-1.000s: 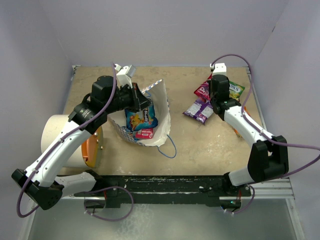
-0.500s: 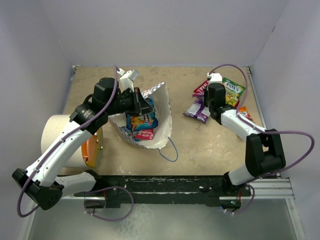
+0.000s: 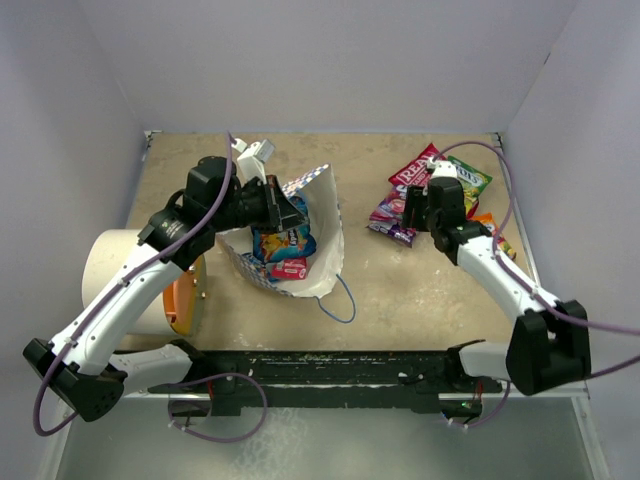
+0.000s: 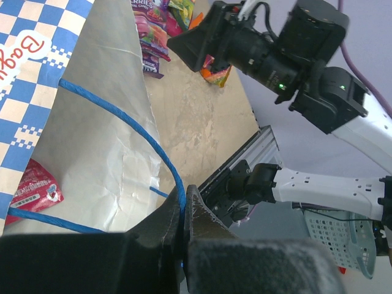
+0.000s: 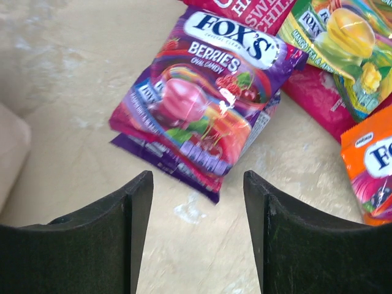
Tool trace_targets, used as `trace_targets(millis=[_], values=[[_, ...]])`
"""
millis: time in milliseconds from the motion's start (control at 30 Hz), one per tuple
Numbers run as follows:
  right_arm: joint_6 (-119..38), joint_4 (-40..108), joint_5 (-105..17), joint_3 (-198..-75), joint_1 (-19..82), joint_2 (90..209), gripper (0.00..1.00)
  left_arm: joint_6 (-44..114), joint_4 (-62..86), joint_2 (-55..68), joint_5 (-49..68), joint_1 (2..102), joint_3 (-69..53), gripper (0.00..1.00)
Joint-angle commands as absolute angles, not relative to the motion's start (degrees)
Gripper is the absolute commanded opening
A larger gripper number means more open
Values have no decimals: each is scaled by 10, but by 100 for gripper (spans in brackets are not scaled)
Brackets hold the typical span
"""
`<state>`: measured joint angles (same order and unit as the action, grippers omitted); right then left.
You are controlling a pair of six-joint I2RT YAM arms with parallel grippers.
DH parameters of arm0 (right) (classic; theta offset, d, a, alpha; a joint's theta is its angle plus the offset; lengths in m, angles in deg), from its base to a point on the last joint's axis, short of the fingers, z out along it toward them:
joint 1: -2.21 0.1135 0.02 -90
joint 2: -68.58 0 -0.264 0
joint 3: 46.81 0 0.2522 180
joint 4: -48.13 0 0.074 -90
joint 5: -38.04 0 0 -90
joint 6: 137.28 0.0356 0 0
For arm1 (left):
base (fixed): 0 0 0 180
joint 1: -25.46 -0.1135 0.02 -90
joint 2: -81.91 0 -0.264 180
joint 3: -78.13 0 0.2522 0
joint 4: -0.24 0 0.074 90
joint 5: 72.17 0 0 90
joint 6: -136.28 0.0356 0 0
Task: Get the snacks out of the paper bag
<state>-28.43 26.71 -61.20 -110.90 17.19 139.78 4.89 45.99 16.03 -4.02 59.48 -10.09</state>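
Robot lab test cell. Plain pale-lilac walls point(image 3: 330, 60) box in a beige mottled counter point(image 3: 400, 290) on the left, far and right sides. White-and-black left robot arm point(image 3: 130, 290) and white-and-black right robot arm point(image 3: 490, 265) sit bolted to a black metal rail point(image 3: 320, 365) at the near edge. Bare aluminium frame point(image 3: 560, 375) near right.

High rear view looking down on table point(image 3: 400, 290), close wrist views, all sharing purple packet point(image 5: 208, 110)

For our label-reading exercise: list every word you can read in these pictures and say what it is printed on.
"FOX'S BERRIES OVAL CANDY": purple packet.
"Bagu", cut off: paper bag.
"FO", cut off: orange packet.
Lettering too partial to read: red packet, green-yellow packet.
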Motion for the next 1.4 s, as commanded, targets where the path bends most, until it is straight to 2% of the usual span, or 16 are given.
trace_targets(millis=[0, 200, 433, 733, 967, 1167, 1367], values=[[-217, 160, -534, -1067, 173, 1325, 63, 39, 421, 151, -71, 595, -120, 0], [-192, 121, -469, -1007, 173, 1214, 66, 58, 436, 150, -75, 595, -128, 0], [-199, 116, -417, -1073, 203, 1183, 70, 49, 420, 182, -73, 594, -109, 0], [-221, 223, -514, -1175, 467, 1230, 71, 47, 388, 188, -60, 595, -137, 0], [-393, 368, -567, -1149, 632, 1282, 70, 56, 287, 219, -92, 595, -111, 0], [-541, 365, -582, -1162, 660, 1368, 55, 75, 245, 238, -109, 595, -94, 0], [-729, 393, -536, -1115, 661, 1410, 52, 81, 251, 229, -124, 595, -90, 0]])
